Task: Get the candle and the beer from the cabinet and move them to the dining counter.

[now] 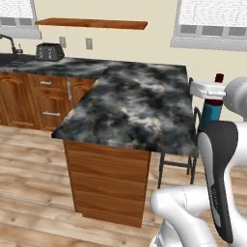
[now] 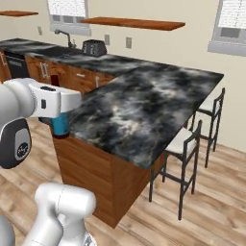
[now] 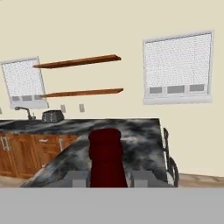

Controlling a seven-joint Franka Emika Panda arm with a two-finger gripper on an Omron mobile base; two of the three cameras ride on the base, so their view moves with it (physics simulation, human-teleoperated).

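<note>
My gripper is shut on the beer, whose dark red neck rises between the two fingertips in the hand view. The left base view shows the bottle's blue label under the white hand, off the right edge of the dining counter. From the right base, the beer hangs beside the near left corner of the dining counter, held above floor level by the gripper. The marbled island top lies ahead of the hand. The candle and the cabinet are out of view.
Dark-framed stools stand along the island's right side. A back counter with a toaster and sink tap joins the island. Wooden drawers sit below it. Wall shelves hang above.
</note>
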